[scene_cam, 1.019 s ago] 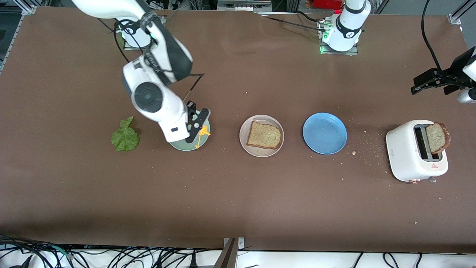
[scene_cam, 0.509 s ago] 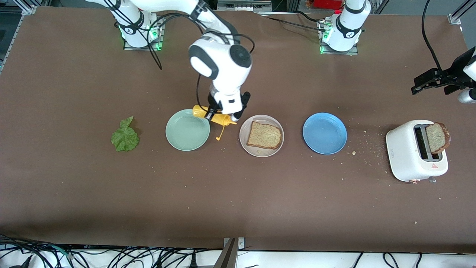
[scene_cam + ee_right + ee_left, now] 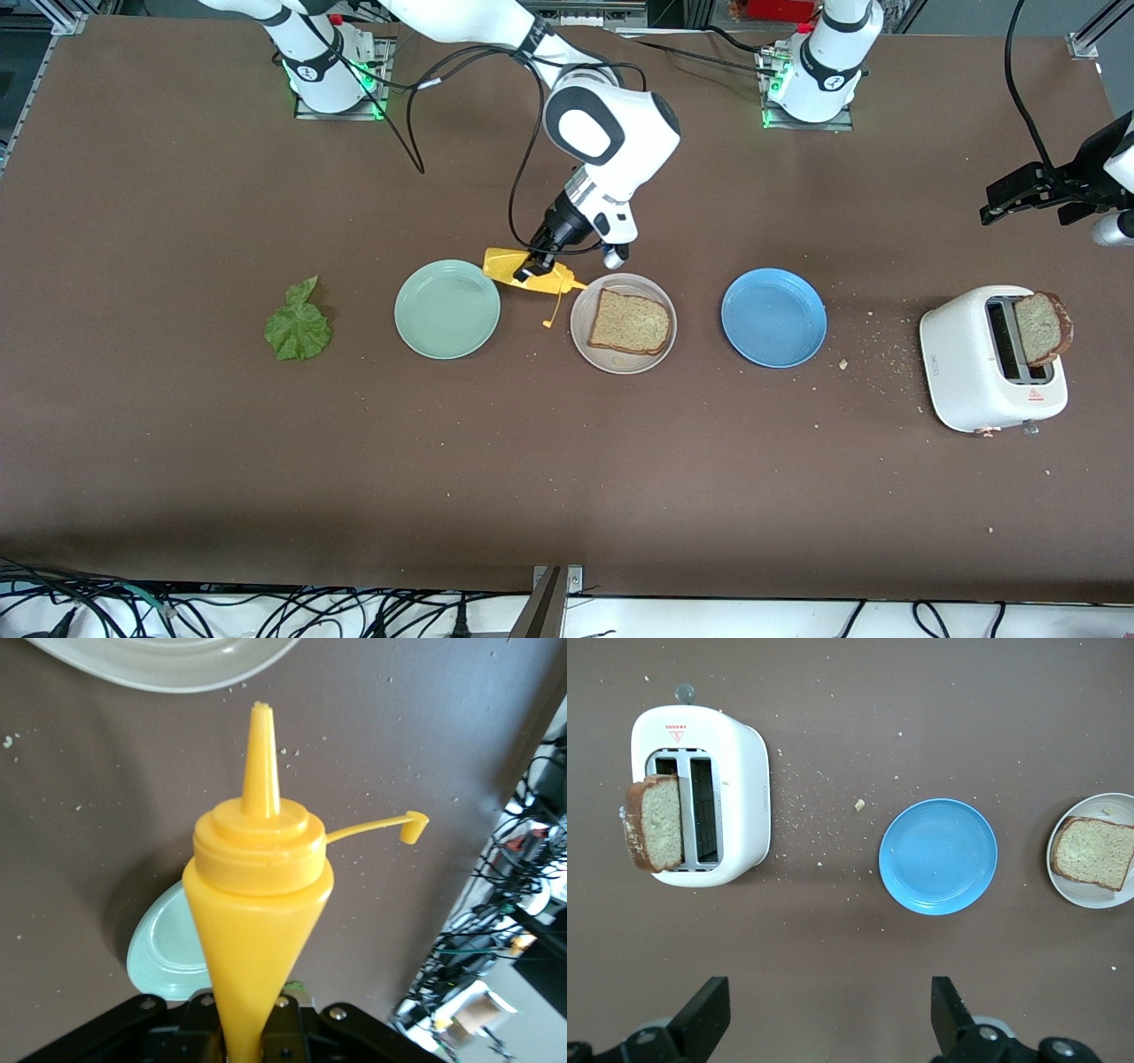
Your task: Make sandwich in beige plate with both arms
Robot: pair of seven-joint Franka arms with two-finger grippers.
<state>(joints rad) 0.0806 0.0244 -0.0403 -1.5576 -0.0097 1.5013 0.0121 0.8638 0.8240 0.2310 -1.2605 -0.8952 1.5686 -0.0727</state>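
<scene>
The beige plate (image 3: 580, 330) holds one brown bread slice (image 3: 629, 322) lying flat. My right gripper (image 3: 538, 263) is shut on a yellow squeeze bottle (image 3: 523, 268), held tipped over the table between the mint-green plate and the beige plate. Its nozzle (image 3: 260, 753) points at the beige plate's rim (image 3: 168, 673) and its cap hangs loose on a tether. A second bread slice (image 3: 1043, 328) stands in the white toaster (image 3: 974, 363). The green lettuce leaf (image 3: 299, 326) lies on the table toward the right arm's end. My left gripper (image 3: 1019, 195) waits open above the table near the toaster, nothing between its fingers (image 3: 704, 1019).
A mint-green plate (image 3: 447, 309) sits between the lettuce and the beige plate. A blue plate (image 3: 773, 317) sits between the beige plate and the toaster. Crumbs (image 3: 873, 350) are scattered beside the toaster. Cables hang past the table edge nearest the camera.
My right arm has carried the yellow bottle from over the mint-green plate toward the beige plate and tipped its nozzle that way. The left arm has not moved.
</scene>
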